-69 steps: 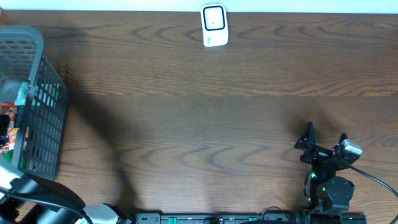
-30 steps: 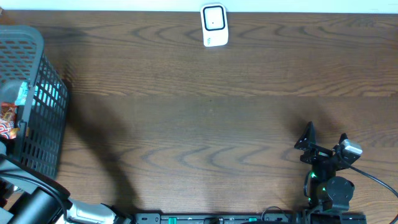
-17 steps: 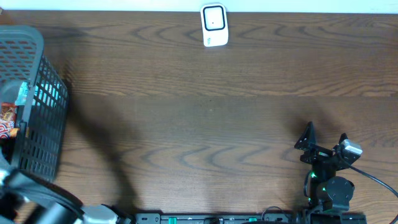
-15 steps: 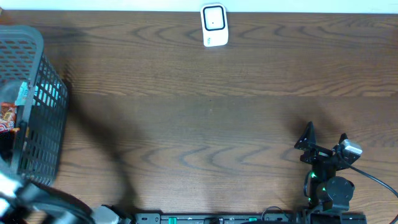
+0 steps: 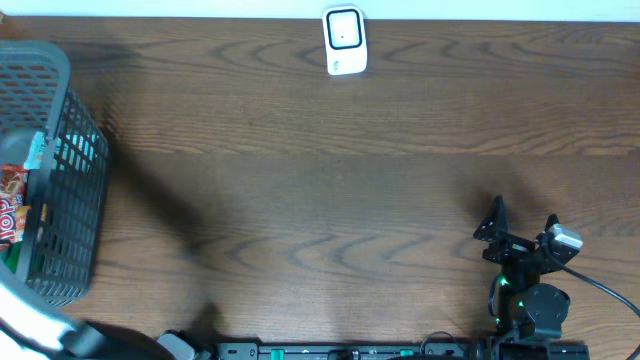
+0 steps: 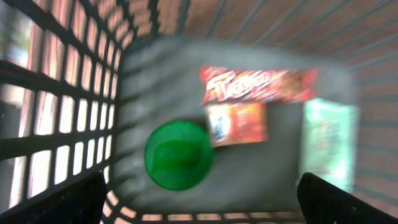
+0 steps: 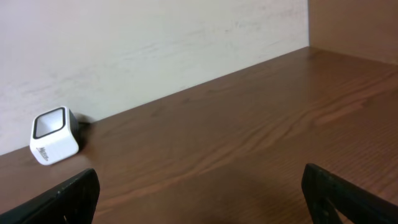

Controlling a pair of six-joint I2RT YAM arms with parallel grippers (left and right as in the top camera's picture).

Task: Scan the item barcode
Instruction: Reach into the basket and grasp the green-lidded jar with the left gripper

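Fingers first: found the left gripper with its fingers spread wide, one dark tip in each lower corner of the wrist view, nothing pinched between them. Looked straight down from there into the basket, a dark slotted plastic one, blurred all over. Counted four things on its floor. Spotted a long red wrapper lying flat across the far side. Picked out a small orange packet just below that, touching or overlapping its edge; could not tell which. Caught a green round object on the orange packet's left, edges meeting; lid or tub, too blurred to say. Noted a pale green packet flat along the right side, near the red wrapper's end. Could not make out a barcode on any of them.

From overhead, placed the basket at the left edge of the table, with some red packaging showing through its open top and the left arm crossing the bottom left corner. Found the scanner, white with a dark window, standing at the table's far edge, well apart from the basket.

Over to the right gripper: sat near the table's front right, fingers apart, gripping nothing. Confirmed from its wrist view: one dark tip in each lower corner, bare wood between, scanner off to the left against the pale wall.
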